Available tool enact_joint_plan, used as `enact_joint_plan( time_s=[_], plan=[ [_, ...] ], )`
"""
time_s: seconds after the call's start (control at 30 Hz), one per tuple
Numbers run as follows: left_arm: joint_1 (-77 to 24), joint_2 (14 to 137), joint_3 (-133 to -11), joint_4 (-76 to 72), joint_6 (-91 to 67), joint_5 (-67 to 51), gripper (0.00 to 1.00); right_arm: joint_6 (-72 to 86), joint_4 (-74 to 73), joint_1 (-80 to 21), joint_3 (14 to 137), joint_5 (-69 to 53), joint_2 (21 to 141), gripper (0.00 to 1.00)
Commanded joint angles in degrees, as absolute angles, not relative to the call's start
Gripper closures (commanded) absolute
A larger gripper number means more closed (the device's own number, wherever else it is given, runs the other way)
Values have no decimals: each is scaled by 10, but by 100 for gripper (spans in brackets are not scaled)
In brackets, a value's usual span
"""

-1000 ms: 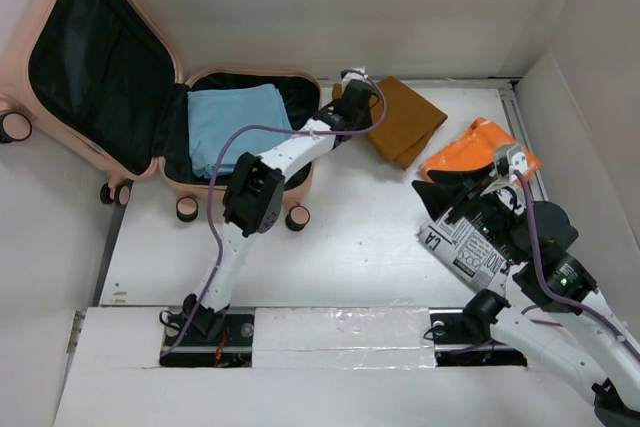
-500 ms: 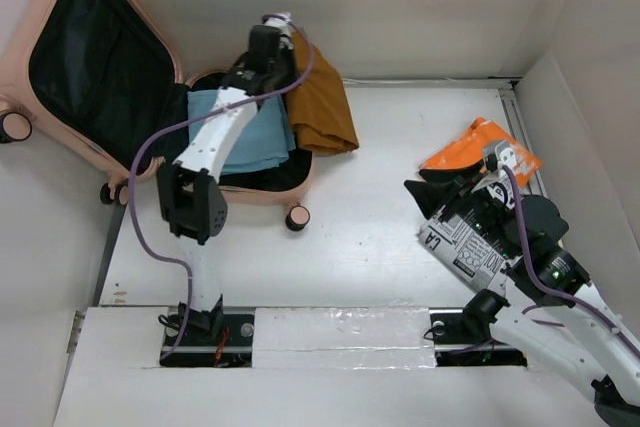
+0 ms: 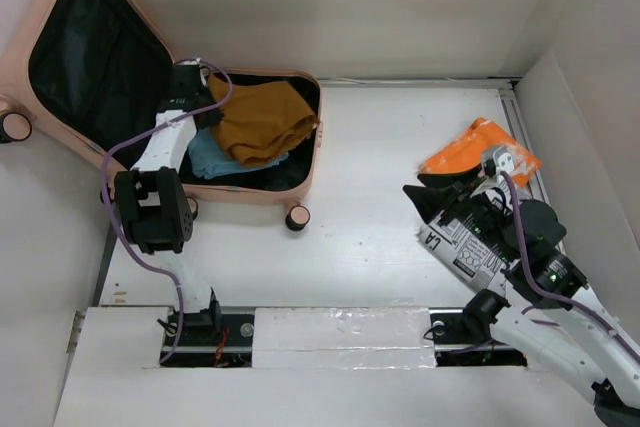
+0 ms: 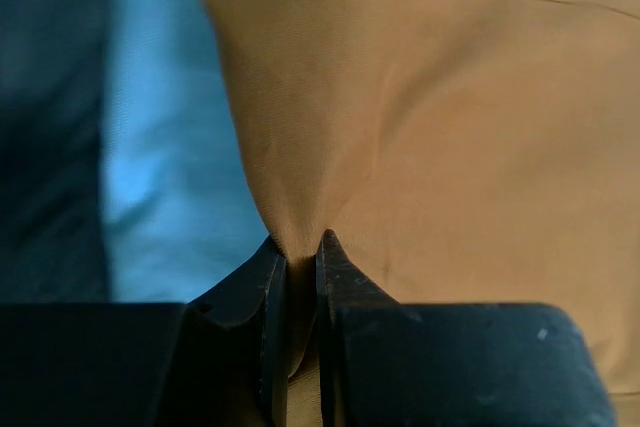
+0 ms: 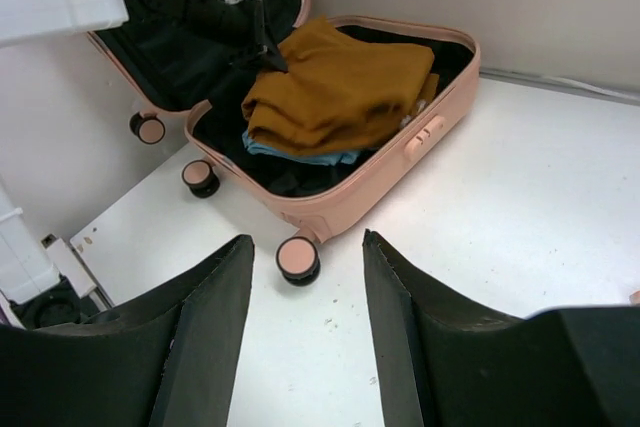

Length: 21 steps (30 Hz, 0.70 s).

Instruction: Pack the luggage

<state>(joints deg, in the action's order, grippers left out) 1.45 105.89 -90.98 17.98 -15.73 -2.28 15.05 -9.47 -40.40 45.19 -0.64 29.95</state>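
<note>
The luggage (image 3: 312, 152), a pale pink suitcase, lies open at the back left, its black-lined lid (image 3: 90, 57) leaning against the wall. A mustard-brown cloth (image 3: 262, 119) lies bunched in the base on top of a light blue cloth (image 3: 205, 159). My left gripper (image 3: 205, 92) hangs over the base's left end, shut on a fold of the mustard cloth (image 4: 450, 127), with the blue cloth (image 4: 160, 147) beside it. The pinch (image 4: 298, 247) fills the left wrist view. My right gripper (image 5: 308, 239) hovers open and empty above the table, facing the luggage (image 5: 440, 107).
An orange folded item (image 3: 475, 147) lies at the right, close to the side wall (image 3: 590, 127). The suitcase's caster wheels (image 3: 296, 218) stick out toward the table's middle. White walls close the back and left. My right arm's body (image 3: 480, 237) stands over the near right.
My left arm swung left with the mustard cloth, from the table right of the suitcase into the base, over the blue cloth. The right arm barely moved.
</note>
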Motion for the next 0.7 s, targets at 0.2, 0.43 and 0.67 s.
enact_joint_plan(
  time_s=[0.2,0.43,0.67],
  plan=[
    [41,1021,-899,159,-199,145,42,155,-83,-401,441,1,271,46],
    [-52,866,-857,71,-240,170,15,155,-83,-401,448,8,281,43],
    [-395,854,-771,-19,-272,223,21,149,-122,-401,561,75,276,40]
  ],
)
